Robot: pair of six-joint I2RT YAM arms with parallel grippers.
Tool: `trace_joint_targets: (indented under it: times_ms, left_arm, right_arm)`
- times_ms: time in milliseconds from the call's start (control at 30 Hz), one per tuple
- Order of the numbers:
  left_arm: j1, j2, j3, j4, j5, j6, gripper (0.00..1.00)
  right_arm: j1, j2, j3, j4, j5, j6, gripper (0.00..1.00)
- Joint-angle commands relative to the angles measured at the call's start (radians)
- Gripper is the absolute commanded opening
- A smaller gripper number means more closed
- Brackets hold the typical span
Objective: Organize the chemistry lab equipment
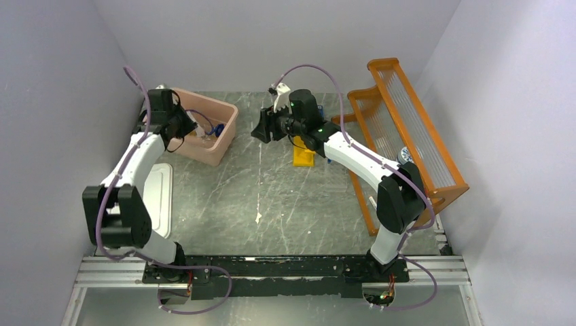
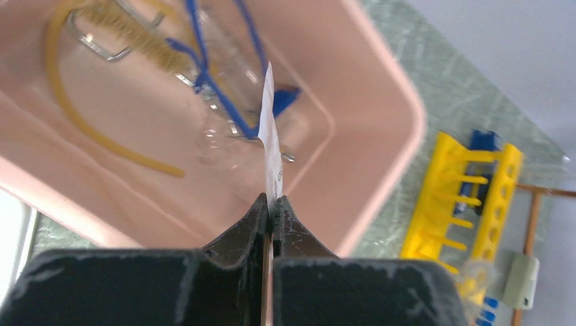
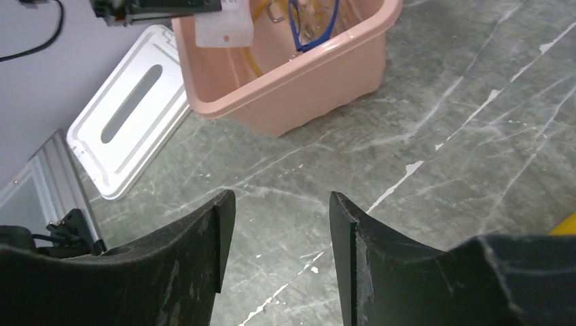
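Note:
My left gripper [image 2: 274, 204] is shut on a white packet [image 2: 270, 136], held edge-on above the pink tub [image 2: 401, 109]. In the tub lie blue-framed goggles [image 2: 217, 81], amber rubber tubing [image 2: 68, 115], a wire tube brush [image 2: 136, 37] and clear glass tubes [image 2: 224, 142]. In the top view the left gripper [image 1: 185, 122] hangs over the tub [image 1: 216, 146]. My right gripper [image 3: 275, 210] is open and empty above bare table, facing the tub [image 3: 306, 81]; the packet [image 3: 224, 27] and goggles [image 3: 312, 27] show there. It also shows in the top view [image 1: 261, 129]. I cannot make out the scissors.
The white lid [image 1: 159, 197] lies flat left of the tub, also in the right wrist view [image 3: 129, 109]. A yellow peg rack [image 1: 303, 157] stands under the right arm, also in the left wrist view [image 2: 469, 197]. The big orange shelf rack [image 1: 414, 129] fills the right side.

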State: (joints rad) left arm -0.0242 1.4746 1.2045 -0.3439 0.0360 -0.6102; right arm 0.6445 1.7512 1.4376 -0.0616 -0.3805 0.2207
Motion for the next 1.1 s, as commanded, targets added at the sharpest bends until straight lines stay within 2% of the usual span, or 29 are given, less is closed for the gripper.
trace_joint_targets:
  times_ms: [0,100,233,400,533,800,933,1067]
  left_arm:
    - [0.023,0.102,0.062,-0.034,-0.010,-0.037,0.05]
    - [0.023,0.176,0.089,-0.029,-0.028,-0.010,0.05]
    - [0.045,0.243,0.120,-0.047,-0.034,-0.015,0.12]
    - [0.047,0.262,0.182,-0.095,-0.144,0.001,0.28]
    - [0.047,0.254,0.249,-0.144,-0.157,0.038,0.42]
    - [0.060,0.131,0.255,-0.246,-0.231,0.114,0.51]
    - [0.081,0.008,0.163,-0.312,-0.283,0.127,0.56]
    - [0.090,-0.126,0.022,-0.369,-0.349,0.120,0.67]
  right_arm:
    - [-0.001,0.017,-0.003,-0.010,0.070,-0.024,0.57]
    - [0.000,0.029,-0.005,-0.010,0.085,-0.030,0.57]
    - [-0.001,0.037,-0.004,-0.013,0.094,-0.039,0.57]
    - [-0.001,0.040,-0.004,-0.020,0.111,-0.041,0.57]
    - [0.000,0.045,0.006,-0.024,0.119,-0.020,0.57]
    - [0.000,0.056,0.020,-0.034,0.131,0.057,0.56]
    - [-0.001,0.051,0.003,-0.031,0.168,0.101,0.55]
    - [-0.002,0.047,-0.015,-0.018,0.177,0.147,0.54]
